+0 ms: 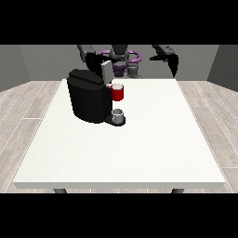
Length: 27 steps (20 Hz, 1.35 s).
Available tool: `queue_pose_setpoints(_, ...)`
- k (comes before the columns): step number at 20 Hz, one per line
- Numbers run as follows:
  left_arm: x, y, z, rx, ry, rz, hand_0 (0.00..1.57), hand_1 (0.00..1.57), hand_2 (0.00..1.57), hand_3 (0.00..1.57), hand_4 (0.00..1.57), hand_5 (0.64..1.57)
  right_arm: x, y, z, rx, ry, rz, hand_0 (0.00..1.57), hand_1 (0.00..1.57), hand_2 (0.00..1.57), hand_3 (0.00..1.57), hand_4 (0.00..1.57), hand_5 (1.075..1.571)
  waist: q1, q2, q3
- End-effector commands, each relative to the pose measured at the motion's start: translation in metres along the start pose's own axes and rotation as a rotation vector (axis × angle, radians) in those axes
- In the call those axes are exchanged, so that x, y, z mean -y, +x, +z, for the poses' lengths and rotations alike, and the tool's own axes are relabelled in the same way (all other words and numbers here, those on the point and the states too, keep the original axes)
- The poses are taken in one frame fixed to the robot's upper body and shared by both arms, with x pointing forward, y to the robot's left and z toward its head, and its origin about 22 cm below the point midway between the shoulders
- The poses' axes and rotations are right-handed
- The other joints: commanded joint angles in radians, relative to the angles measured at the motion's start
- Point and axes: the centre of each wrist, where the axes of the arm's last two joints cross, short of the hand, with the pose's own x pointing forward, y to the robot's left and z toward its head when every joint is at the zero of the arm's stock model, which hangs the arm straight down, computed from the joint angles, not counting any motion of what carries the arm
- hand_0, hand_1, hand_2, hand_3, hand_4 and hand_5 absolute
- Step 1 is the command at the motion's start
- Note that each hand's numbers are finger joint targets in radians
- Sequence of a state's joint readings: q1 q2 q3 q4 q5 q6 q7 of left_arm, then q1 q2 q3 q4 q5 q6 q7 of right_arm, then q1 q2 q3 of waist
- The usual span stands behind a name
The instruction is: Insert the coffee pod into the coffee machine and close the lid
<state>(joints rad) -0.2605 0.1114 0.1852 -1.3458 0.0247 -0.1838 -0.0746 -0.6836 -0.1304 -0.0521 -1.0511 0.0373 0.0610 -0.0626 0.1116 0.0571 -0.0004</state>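
The coffee machine (88, 95), a black block on the white tabletop (139, 148), stands just below and in front of the hand at the view's left (96, 60), which hangs over its top rear, next to a pale grey panel (107, 72) that looks like the raised lid. Whether that hand's fingers are curled or straight cannot be told from this view, nor whether it touches the panel. The hand at the view's right (173, 63) is well apart from the machine, held up off the tabletop with its dark fingers pointing downward and nothing seen in them; they look relaxed rather than curled. Below and to the camera side of the left-of-view hand, a red holder (118, 93) juts from the machine's front, and a small pale disc on its top may be the coffee pod (117, 86), though it is too small to be sure. Beneath that sits a grey cup (118, 115) on the machine's base. By my judgement the pod is seated or nearly so, and the lid-closing step is in hand: the next move calls for pressing the grey panel down over the holder.
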Motion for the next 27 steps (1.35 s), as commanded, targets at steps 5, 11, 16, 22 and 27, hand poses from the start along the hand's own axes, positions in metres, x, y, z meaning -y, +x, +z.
queue_pose_setpoints(5, -0.007, -0.013, 0.002, 0.042, 0.006, -0.006, 0.00, 0.00, 0.00, 0.00, 0.18, 1.571, -0.012, 0.045, -0.028, 0.055, 0.058, 0.097, 0.00, 0.00, 0.00, 0.00, 0.17, 1.571, 0.006, 0.027, 0.0001)
queue_pose_setpoints(11, 0.012, -0.001, -0.002, 0.108, -0.089, 0.005, 0.00, 0.00, 0.00, 0.00, 0.12, 1.571, -0.033, 0.040, -0.033, 0.087, 0.034, 0.132, 0.00, 0.00, 0.00, 0.00, 0.14, 1.571, 0.057, 0.052, 0.0002)
queue_pose_setpoints(16, 0.040, 0.007, 0.002, 0.092, -0.053, 0.014, 0.00, 0.00, 0.00, 0.00, 0.17, 1.571, -0.034, 0.015, -0.021, 0.056, 0.099, 0.089, 0.00, 0.00, 0.00, 0.00, 0.03, 1.571, 0.035, -0.025, 0.0005)
queue_pose_setpoints(22, 0.022, -0.028, 0.022, 0.027, -0.034, 0.042, 0.00, 0.00, 0.00, 0.00, 0.19, 1.571, -0.078, -0.003, 0.012, 0.120, 0.168, -0.077, 0.00, 0.00, 0.00, 0.00, 0.28, 1.571, -0.023, -0.101, 0.0004)
queue_pose_setpoints(27, -0.009, -0.036, 0.032, -0.060, 0.052, 0.035, 0.00, 0.00, 0.00, 0.00, 0.19, 1.571, -0.082, -0.048, 0.066, -0.032, 0.076, -0.229, 0.00, 0.00, 0.00, 0.00, 0.16, 1.571, -0.105, -0.197, 0.0004)
